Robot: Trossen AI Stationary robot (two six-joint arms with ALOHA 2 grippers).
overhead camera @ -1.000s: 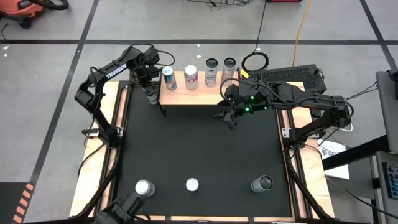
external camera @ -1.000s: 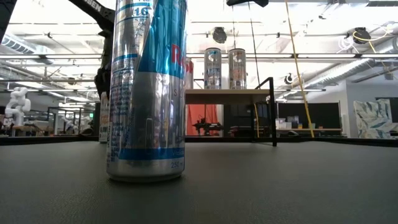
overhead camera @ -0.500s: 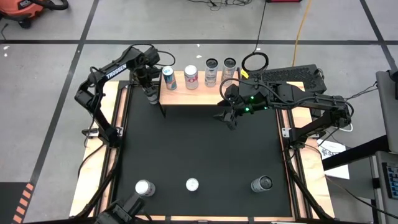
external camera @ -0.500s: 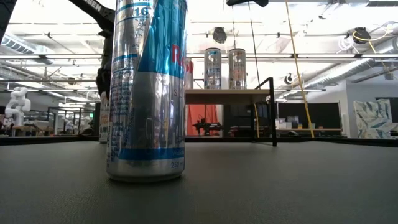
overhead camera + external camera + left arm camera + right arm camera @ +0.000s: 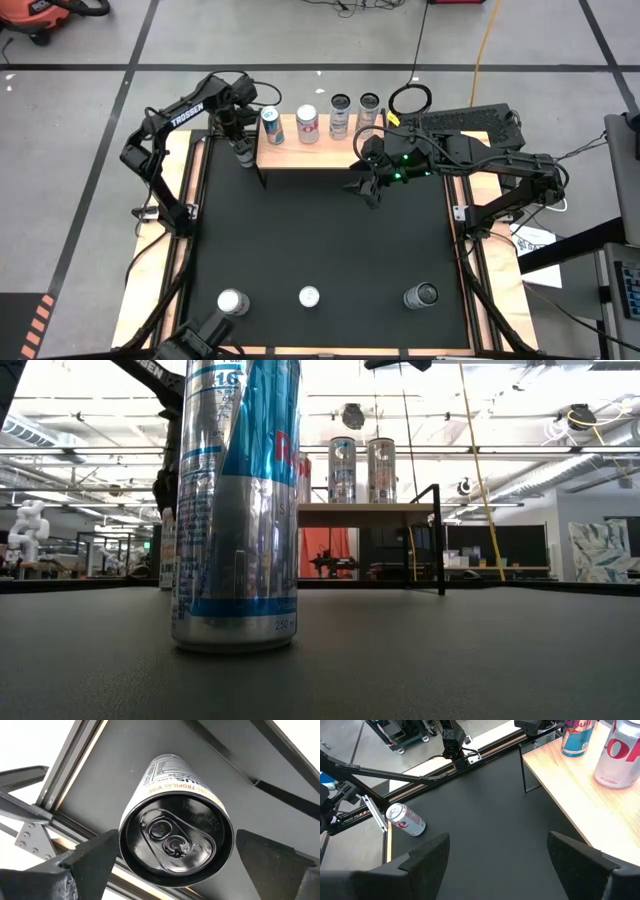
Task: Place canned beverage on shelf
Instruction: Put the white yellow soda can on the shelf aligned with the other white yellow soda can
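While a black-lidded silver can (image 5: 176, 840) stands on the black mat beside the shelf (image 5: 310, 150), spread fingers (image 5: 75, 867) of the left gripper (image 5: 243, 152) are seen flanking it. Right gripper (image 5: 368, 192) is held open. Nothing is changed since earlier.

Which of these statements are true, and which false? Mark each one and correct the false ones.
1. Four drink cans stand on the low pale wood shelf with black legs. True.
2. The left tool is shut on a can. False: its fingers stand open on either side of a black-topped can standing on the mat beside the shelf.
3. Three cans stand in a row on the black table mat, at the edge opposite the shelf. True.
4. The right tool holds a can. False: it is open and empty, over the mat.
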